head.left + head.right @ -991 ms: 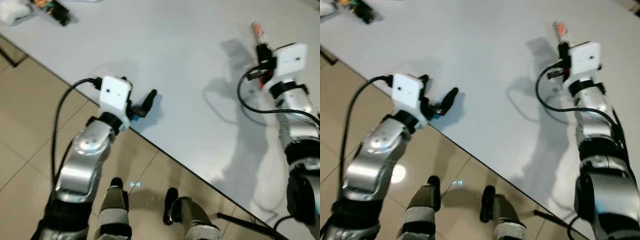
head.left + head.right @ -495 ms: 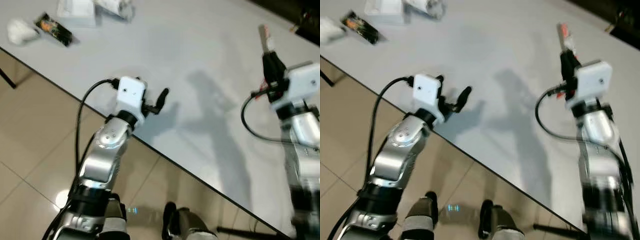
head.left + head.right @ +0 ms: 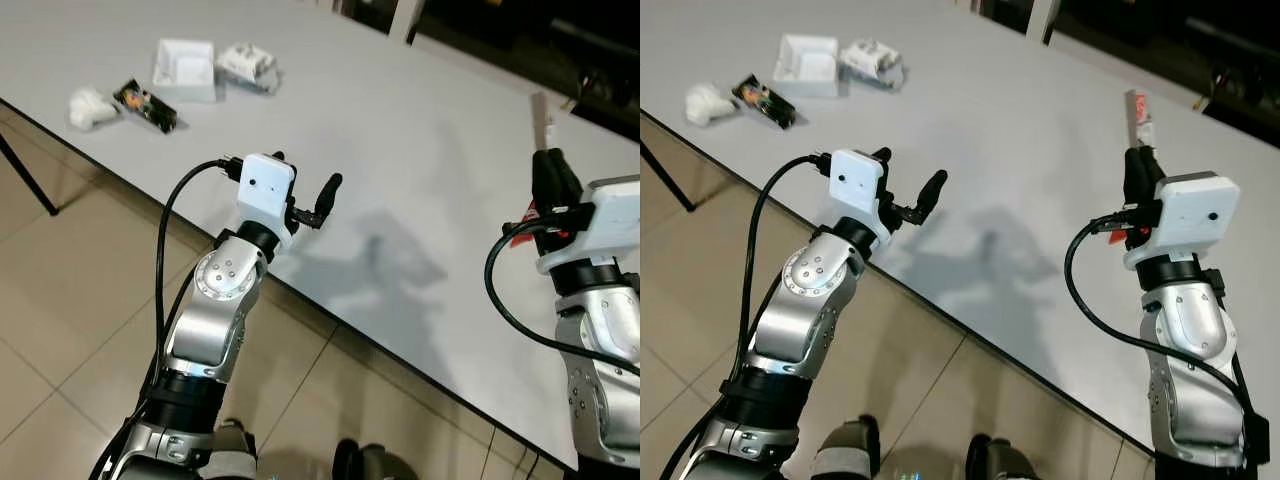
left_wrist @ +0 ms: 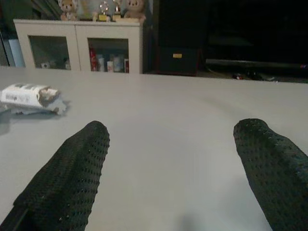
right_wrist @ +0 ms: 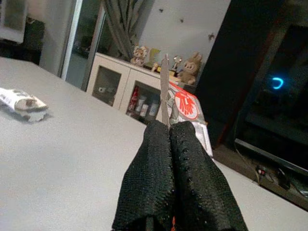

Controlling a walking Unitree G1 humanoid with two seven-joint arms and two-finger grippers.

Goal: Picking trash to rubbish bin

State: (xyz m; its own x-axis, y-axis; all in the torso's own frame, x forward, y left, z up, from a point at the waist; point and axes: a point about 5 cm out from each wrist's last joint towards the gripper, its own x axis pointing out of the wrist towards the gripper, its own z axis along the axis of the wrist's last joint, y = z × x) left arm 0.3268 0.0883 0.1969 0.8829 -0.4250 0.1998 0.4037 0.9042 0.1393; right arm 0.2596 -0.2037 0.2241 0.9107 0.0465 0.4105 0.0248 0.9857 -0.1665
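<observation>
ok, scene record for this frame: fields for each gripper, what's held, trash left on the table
left gripper: open, holding nothing, above the near table edge
right gripper: shut on wrapper, lifted over the table
held: red-and-white wrapper, sticking up past the fingers
table: grey
trash left: crumpled tissue, dark snack packet, white box, crumpled white packet, all at the far left end

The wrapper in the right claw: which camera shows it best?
The right wrist view: the wrapper sticks up from the shut right claw, red print readable. Both eye views show a thin strip above the claw.
</observation>
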